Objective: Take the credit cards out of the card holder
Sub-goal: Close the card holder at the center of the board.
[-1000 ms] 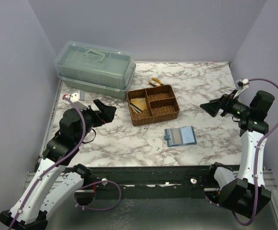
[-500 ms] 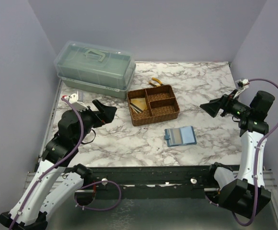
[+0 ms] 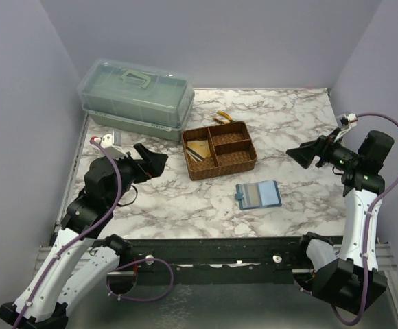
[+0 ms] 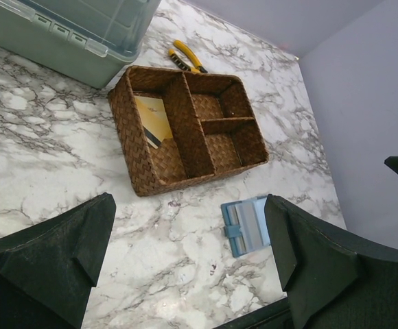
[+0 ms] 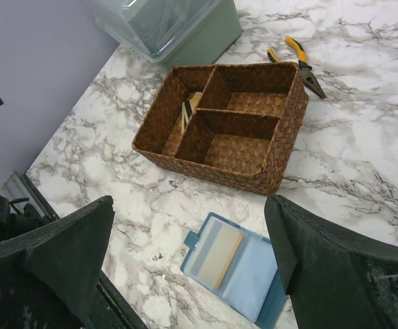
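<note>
Left gripper (image 3: 152, 155): fingers spread, nothing between them, raised off the table well left of the woven tray (image 3: 221, 164). Green lidded box (image 3: 136, 96) sits behind the tray's left corner. The credit cards (image 4: 154, 118) lie in the tray's long left compartment, yellowish one uppermost. Yellow-handled pliers (image 3: 224, 117) just behind the tray. The card holder (image 3: 258, 195) lies open and flat in front of the tray's right end, apart from it. Right gripper (image 3: 297, 155): fingers spread, empty, raised well right of the tray.
</note>
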Controlling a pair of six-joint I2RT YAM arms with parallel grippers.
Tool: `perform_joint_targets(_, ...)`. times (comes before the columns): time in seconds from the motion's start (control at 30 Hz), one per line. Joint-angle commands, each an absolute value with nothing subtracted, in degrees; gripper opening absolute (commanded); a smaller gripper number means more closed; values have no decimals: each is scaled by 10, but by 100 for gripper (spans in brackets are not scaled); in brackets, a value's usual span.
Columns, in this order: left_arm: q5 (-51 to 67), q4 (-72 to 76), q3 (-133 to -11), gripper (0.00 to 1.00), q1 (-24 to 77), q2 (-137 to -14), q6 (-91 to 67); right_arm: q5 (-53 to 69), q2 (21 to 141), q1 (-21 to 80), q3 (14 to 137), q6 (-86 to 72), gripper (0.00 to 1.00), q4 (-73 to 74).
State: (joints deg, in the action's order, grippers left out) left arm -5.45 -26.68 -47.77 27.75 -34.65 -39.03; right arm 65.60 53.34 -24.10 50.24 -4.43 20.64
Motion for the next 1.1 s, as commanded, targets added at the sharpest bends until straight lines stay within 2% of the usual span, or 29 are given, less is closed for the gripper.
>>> perform_joint_targets(0.0, -59, -260, -489, 99, 274, -353, -369, 653, 522, -245, 497, -42, 100, 210)
perform_joint_targets(0.63, -65, -268, -524, 99, 274, -373, -335, 547, 502, -245, 498, -162, 100, 172)
perform_joint_targets(1.07, -65, -271, -527, 99, 274, -377, -329, 544, 503, -244, 500, -165, 100, 167)
